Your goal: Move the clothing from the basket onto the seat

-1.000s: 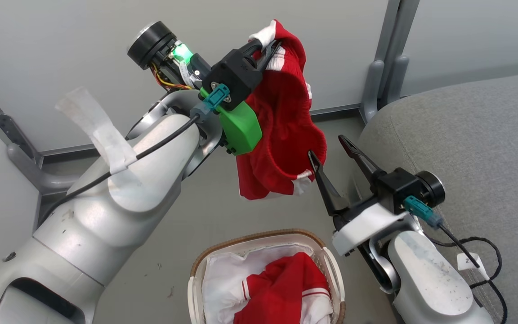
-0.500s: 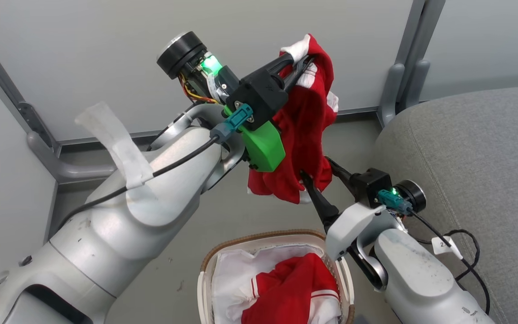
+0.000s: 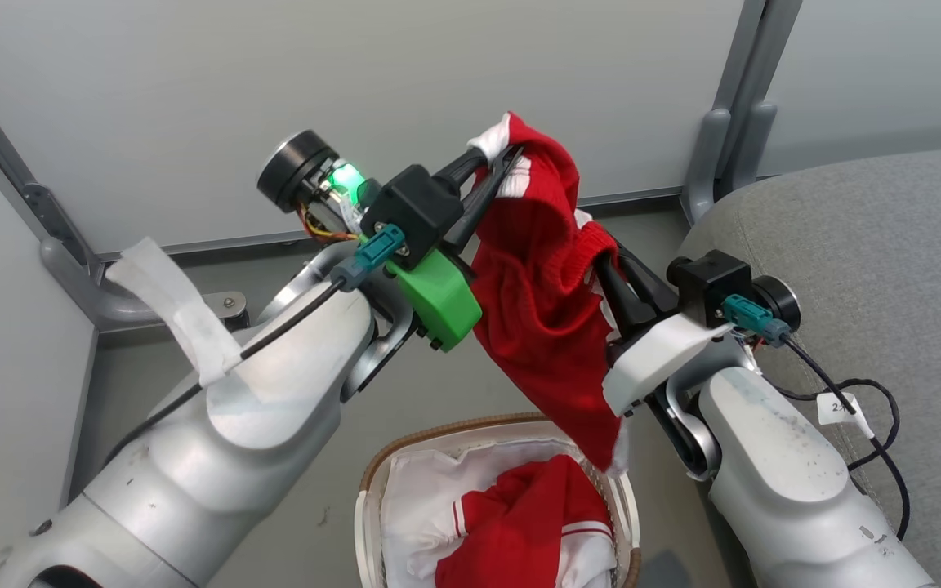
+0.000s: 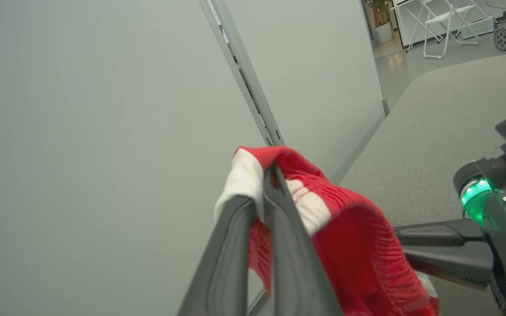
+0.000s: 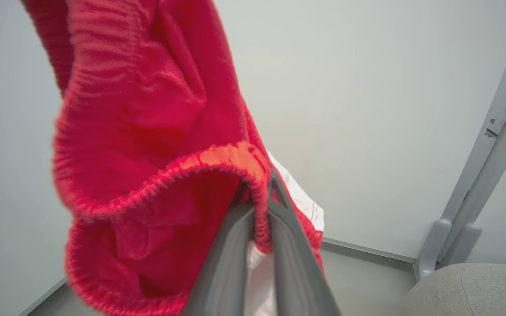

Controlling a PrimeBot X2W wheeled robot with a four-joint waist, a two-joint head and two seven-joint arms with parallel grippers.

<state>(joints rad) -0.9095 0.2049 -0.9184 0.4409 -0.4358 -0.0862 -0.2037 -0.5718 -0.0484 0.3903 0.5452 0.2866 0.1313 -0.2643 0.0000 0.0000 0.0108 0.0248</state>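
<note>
I hold the red garment [image 3: 548, 327] aloft with both arms: left gripper [image 3: 503, 155] clamped on its white-trimmed corner, right gripper [image 3: 601, 257] clamped on the hem. It hangs over the basket [image 3: 438, 435]; the seat [image 3: 887, 245] lies rightward, right arm nearer.

Pale grey-green wall panels [image 3: 356, 98] across top of frame, joined by grey metal posts [image 3: 752, 73] at upper right and upper left. Smooth grey floor [image 3: 438, 392] at centre, a few scuffs. Left wrist view, upper right corner: white folding chair [image 4: 446, 19] and potted plant [image 4: 382, 13], far off. Flat, even light.
</note>
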